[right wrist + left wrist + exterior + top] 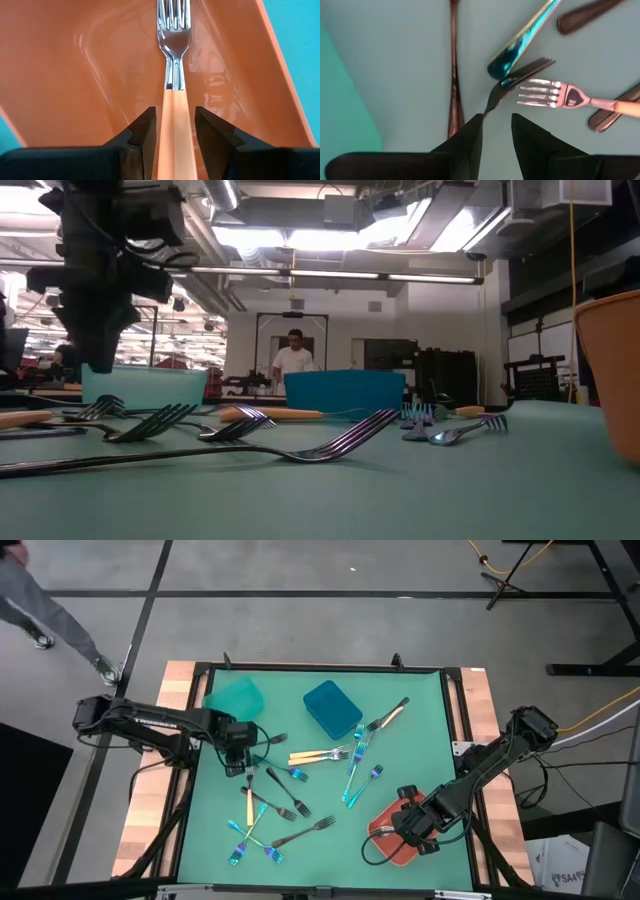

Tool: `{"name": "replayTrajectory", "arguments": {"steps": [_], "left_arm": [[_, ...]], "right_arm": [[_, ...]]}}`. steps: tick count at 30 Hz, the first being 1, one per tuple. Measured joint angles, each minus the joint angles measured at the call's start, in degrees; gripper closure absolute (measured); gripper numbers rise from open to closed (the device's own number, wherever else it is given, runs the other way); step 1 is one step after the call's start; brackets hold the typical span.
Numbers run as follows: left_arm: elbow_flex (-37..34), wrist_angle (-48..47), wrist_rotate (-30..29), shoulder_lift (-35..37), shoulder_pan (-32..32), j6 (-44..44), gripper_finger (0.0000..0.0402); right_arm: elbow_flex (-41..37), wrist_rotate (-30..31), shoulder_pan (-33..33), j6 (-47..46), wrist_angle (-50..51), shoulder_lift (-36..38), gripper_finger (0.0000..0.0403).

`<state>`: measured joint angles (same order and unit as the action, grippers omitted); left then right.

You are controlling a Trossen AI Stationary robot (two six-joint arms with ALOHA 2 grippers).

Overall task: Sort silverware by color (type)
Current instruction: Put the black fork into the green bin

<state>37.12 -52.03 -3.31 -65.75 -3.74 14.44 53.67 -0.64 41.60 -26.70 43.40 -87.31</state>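
- The table [200, 840] carries a smooth, matte green mat, with bare wood strips showing along its left and right edges.
- The silverware [300, 790] is a scatter of thin forks across the middle of the mat: glossy black ones, gold-handled ones with bright silver heads, and iridescent blue-teal ones that catch the light.
- The left gripper [238, 762] hangs over the left part of the scatter; in the left wrist view its dark, wedge-shaped fingers [465, 137] stand a little apart, and the slim handle of a black fork [517, 77] runs up to the gap between them. Whether they pinch it I cannot tell.
- The right gripper [408, 825] sits over the coral-red bin [385, 840] at the near right. Its fingers [142, 132] stand partly open on either side of the pale gold handles of two gold-handled forks lying together; actual contact cannot be made out.
- Those forks' shiny silver heads lie inside the coral-red bin, whose smooth plastic walls mirror them.
- A translucent teal bin [235, 697] stands at the far left and a deeper blue bin [332, 708], rounded-rectangular, at the far centre; their contents cannot be made out.
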Motion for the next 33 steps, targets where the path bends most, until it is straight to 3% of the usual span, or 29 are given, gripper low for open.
{"name": "replayTrajectory", "arguments": {"steps": [17, 33], "left_arm": [[0.11, -0.02, -1.7, -12.7, 1.66, 0.5, 0.0305], [0.11, 0.5, -2.12, -14.28, 1.68, 1.11, 0.0306]], "right_arm": [[0.0, 0.0, 0.0, 0.0, 0.0, 0.0, 0.0278], [0.0, 0.0, 0.0, 0.0, 0.0, 0.0, 0.0278]]}}
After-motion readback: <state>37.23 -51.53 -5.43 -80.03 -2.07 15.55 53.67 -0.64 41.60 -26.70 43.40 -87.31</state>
